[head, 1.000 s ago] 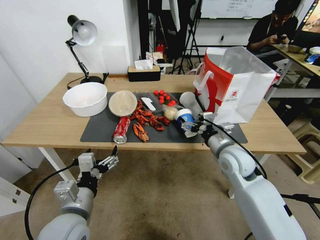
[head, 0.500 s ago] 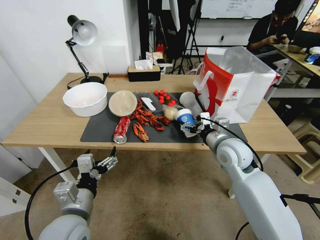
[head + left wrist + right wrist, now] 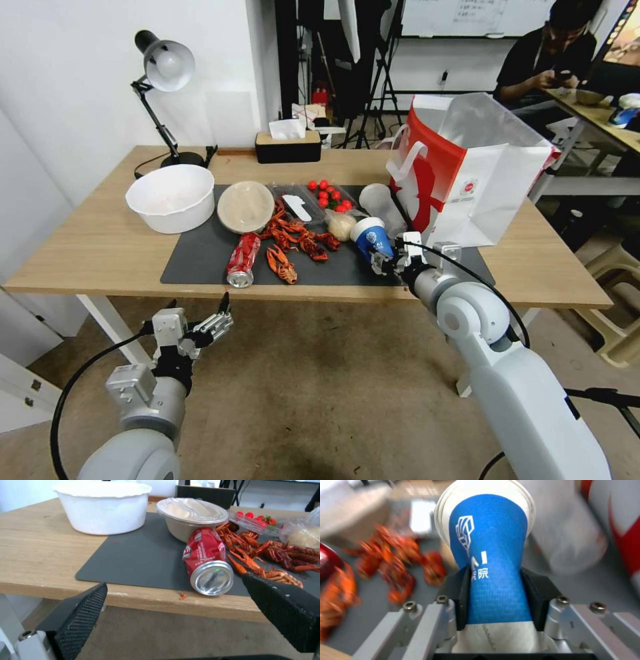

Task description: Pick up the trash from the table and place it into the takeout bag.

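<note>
My right gripper [image 3: 385, 259] [image 3: 496, 600] is shut on the blue-and-white paper cup [image 3: 371, 239] [image 3: 490, 555], tilted above the dark mat just in front of the takeout bag [image 3: 470, 170]. A clear plastic cup [image 3: 380, 202] lies between cup and bag. The wrapped beige ball [image 3: 341, 226] sits left of the held cup. The red soda can [image 3: 243, 259] [image 3: 207, 561] lies on its side near the table's front edge, the round beige bowl [image 3: 245, 206] [image 3: 191, 516] behind it. My left gripper [image 3: 212, 321] [image 3: 180, 612] hangs open below the table edge, in front of the can.
A large white bowl [image 3: 172, 197] stands at the mat's left. Red crayfish shells [image 3: 297, 241] and a clear tray with cherry tomatoes [image 3: 328, 195] lie mid-mat. A desk lamp [image 3: 163, 73] and a tissue box [image 3: 288, 145] stand at the table's back. The table [image 3: 87, 253] has bare wood at left.
My right gripper has lowered slightly and closed on the paper cup, which stays tilted much as before. The left gripper has barely moved.
</note>
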Available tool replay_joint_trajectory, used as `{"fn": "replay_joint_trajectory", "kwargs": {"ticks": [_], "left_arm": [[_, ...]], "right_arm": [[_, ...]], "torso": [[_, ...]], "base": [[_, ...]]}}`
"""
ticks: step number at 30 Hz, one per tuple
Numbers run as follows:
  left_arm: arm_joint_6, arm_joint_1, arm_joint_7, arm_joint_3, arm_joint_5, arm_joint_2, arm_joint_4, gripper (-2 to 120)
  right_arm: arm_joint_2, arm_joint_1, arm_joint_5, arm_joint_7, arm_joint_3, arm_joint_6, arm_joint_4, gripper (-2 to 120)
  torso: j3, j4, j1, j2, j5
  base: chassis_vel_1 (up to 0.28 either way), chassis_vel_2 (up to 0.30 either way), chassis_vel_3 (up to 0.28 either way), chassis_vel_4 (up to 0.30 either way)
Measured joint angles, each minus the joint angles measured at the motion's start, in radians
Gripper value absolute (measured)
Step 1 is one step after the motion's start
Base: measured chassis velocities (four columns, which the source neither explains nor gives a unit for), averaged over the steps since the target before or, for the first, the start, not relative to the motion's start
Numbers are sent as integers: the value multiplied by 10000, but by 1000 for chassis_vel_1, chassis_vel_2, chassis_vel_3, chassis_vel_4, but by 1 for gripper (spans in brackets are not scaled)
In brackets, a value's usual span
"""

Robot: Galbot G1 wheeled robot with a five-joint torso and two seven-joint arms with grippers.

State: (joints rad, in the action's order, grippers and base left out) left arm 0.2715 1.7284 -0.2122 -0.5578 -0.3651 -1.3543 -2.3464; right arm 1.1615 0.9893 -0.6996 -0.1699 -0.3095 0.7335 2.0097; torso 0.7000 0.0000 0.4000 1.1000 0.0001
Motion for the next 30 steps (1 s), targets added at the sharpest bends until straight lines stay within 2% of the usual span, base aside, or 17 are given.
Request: {"fn": "replay_joint_trajectory", "kwargs": {"ticks": [3,5,7,8,13,15,18,19,20,23,27,30], "left_arm": [[-6,-3,0,0,0,0,0,100],[-7,-4,0,-1,0,0,-1,100],[-7,-4,0,-1,0,0,-1,100],[-10,-7,-1,1,3,-12,-2,100],[-10,-7,-3,1,3,-15,-2,100],[-12,2,7,0,14,-39,-6,100],[-15,11,11,-5,23,-48,-6,100],[-30,19,19,-16,33,-57,4,100],[-30,19,19,-16,33,-57,4,100],[-96,27,22,-50,38,-72,57,100],[-161,13,22,-100,29,-66,116,100],[-193,7,23,-124,23,-64,149,100]], "right_arm": [[-169,-74,-77,129,-132,-35,245,29],[-274,-144,-158,182,-217,-55,364,22],[-274,-144,-158,182,-217,-55,364,22],[-568,-384,-475,272,-435,-109,632,17],[-616,-424,-528,283,-475,-120,667,16],[-1179,-1093,-1283,244,-810,-222,894,14],[-1454,-1566,-1777,94,-971,-263,920,14],[-1822,-2294,-2431,-144,-1098,-264,778,14],[-1822,-2294,-2431,-144,-1098,-264,778,14],[-2338,-3579,-2928,-243,-1169,-304,-106,14],[-2390,-4226,-2940,-368,-1115,-405,-781,14],[-2320,-4673,-3236,-965,-969,-327,-1305,14]], "torso": [[0,0,0,0,-1],[0,-1,0,0,-1],[0,-1,0,0,-1],[0,0,0,0,0],[0,0,0,0,-1],[1,-1,0,0,4],[0,0,-1,1,-7],[0,2,0,0,0],[0,2,0,0,0],[1,0,0,0,3],[0,1,0,0,-1],[1,0,0,-1,0]], "base": [[0,0,0,0],[0,0,0,0],[0,0,0,0],[0,0,0,0],[0,0,0,0],[0,0,0,0],[0,0,0,0],[0,0,0,0],[0,0,0,0],[0,0,0,0],[0,0,0,0],[0,0,0,0]]}}
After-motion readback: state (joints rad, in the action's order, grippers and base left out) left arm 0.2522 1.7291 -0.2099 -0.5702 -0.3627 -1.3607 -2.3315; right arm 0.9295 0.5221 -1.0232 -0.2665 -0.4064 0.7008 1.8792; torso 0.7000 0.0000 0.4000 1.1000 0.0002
